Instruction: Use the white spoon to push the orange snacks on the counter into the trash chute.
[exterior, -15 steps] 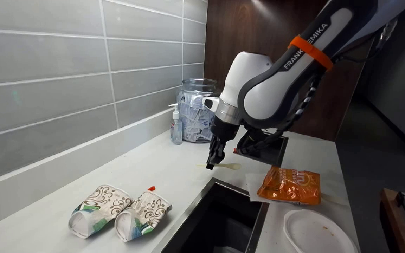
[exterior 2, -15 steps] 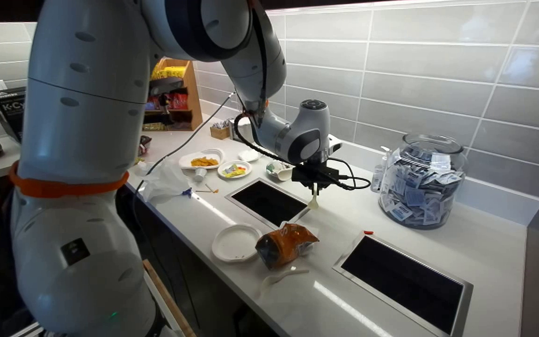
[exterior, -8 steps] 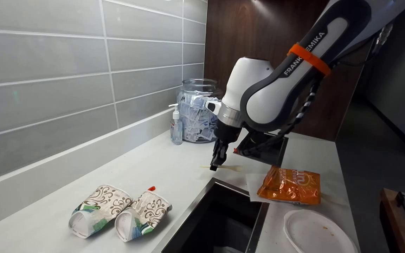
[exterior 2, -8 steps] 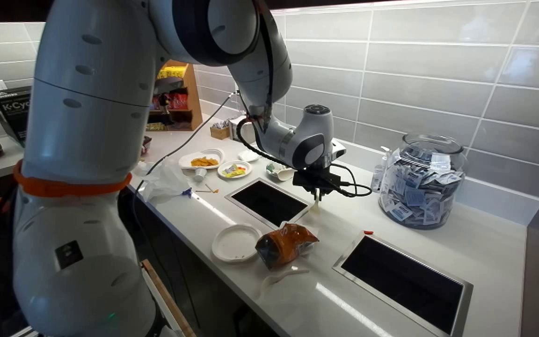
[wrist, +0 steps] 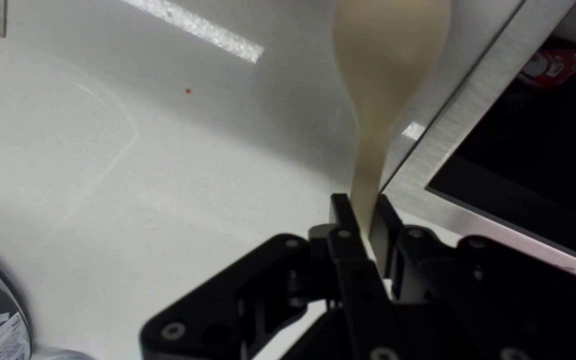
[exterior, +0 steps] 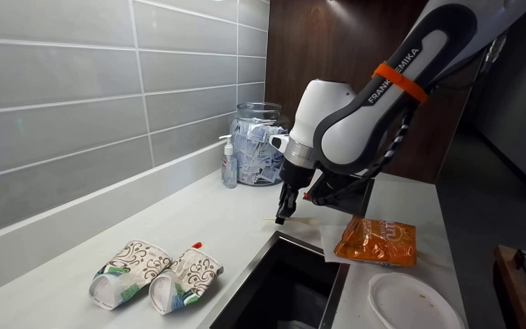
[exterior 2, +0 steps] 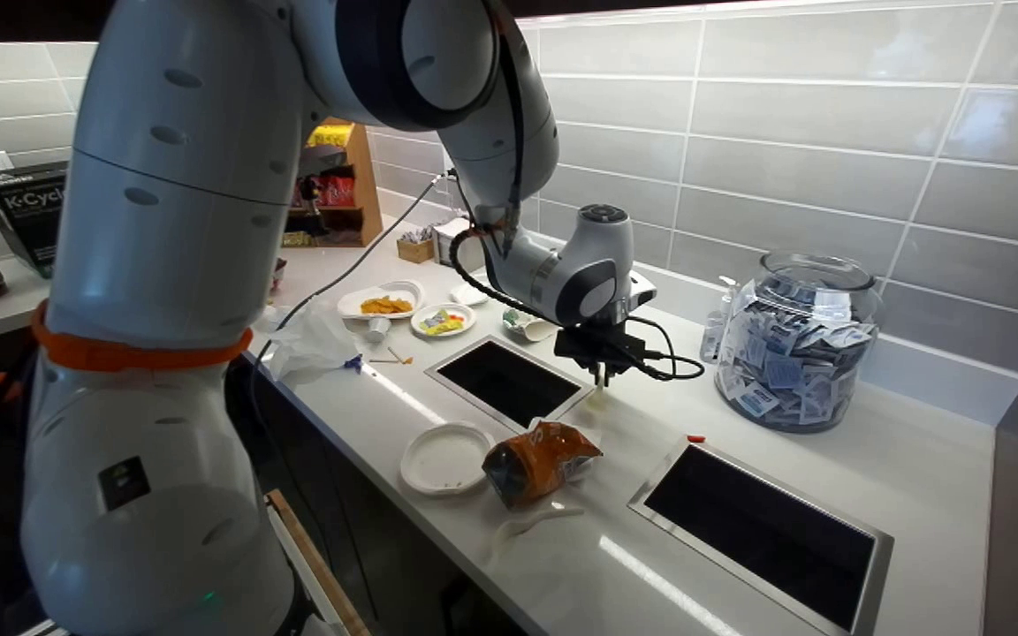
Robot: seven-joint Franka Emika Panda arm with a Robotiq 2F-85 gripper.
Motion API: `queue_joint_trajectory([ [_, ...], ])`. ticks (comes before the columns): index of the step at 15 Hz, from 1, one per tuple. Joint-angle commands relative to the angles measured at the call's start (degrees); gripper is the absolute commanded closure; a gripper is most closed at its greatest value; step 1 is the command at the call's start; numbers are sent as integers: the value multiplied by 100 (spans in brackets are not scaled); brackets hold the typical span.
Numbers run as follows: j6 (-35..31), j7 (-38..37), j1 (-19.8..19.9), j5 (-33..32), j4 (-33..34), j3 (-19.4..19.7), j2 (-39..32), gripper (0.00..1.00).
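My gripper is shut on the handle of the white spoon, whose bowl points away from the fingers. In an exterior view the gripper holds the spoon low over the counter, beside a corner of a metal-rimmed black opening. I cannot tell whether the spoon touches the counter. The orange snacks bag lies on a white sheet beyond the spoon's bowl, next to that opening; it also shows in an exterior view. A second black opening lies farther along; which is the trash chute I cannot tell.
Two patterned paper cups lie left of the nearer opening. A white plate and another pale spoon lie by the bag. A glass jar and a pump bottle stand by the wall. A red piece lies by the farther opening.
My gripper has moved down and slightly toward the orange bag, bringing the held spoon closer to the counter. The bag, plate and paper cups have not moved.
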State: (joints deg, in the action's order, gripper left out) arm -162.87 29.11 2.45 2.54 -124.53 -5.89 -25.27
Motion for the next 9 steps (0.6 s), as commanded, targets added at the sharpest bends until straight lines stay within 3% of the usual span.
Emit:
queue_joint_trajectory([
  [1,26,-238,127,-223,-32,-88,-14,97],
  [8,33,-263,165,-213,-10,-111,-34,97],
  [9,35,-266,170,-210,-8,-116,-37,62],
])
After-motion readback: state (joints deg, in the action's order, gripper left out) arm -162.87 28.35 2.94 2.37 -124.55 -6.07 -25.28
